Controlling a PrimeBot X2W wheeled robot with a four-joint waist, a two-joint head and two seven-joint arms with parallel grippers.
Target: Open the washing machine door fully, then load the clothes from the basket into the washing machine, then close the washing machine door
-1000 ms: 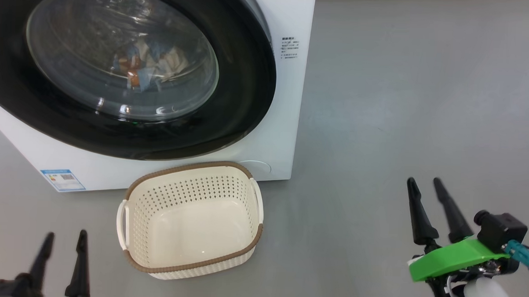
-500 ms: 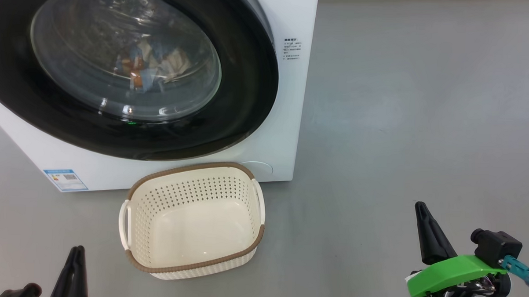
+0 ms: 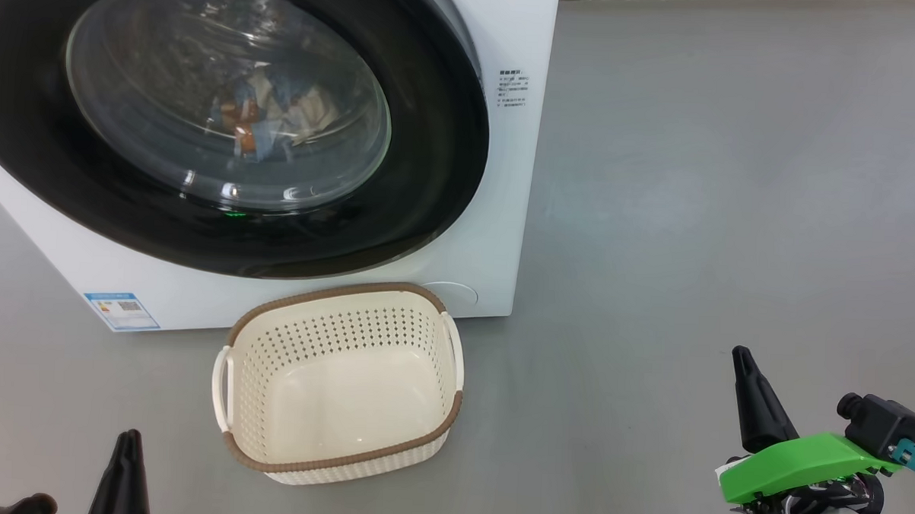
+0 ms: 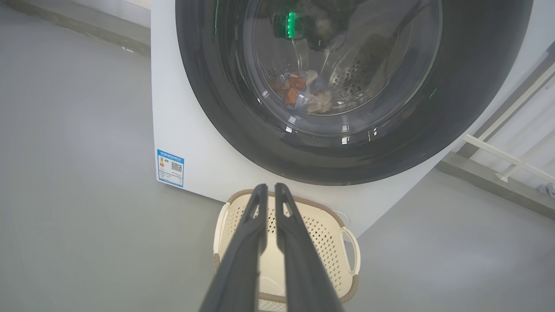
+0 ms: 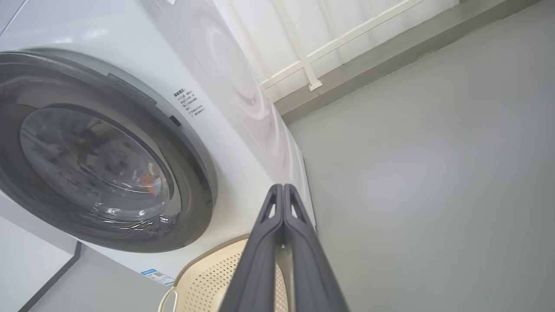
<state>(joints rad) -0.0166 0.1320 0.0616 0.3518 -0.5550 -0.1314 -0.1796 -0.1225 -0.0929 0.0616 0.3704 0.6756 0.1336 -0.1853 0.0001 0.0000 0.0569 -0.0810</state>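
door shut, wash inside, both pincers idle

the washing machine door (image 3: 166, 102) sits flush against the white washing machine (image 3: 505, 213). the clothes (image 3: 260, 121) lie behind its glass at the bottom of the drum, blue and cream with an orange patch. the basket (image 3: 348, 325) stands empty on the grey floor (image 3: 695, 220), just in front of the machine and below the door, likely set there so the clothes had a short way to travel. the left pincer (image 3: 127, 442) and the right pincer (image 3: 742, 357) hang low on either side, well apart from door and basket, each with its fingers pressed together on nothing. that posture reads as a parked one: judging by the layout, every step of the task looks done.
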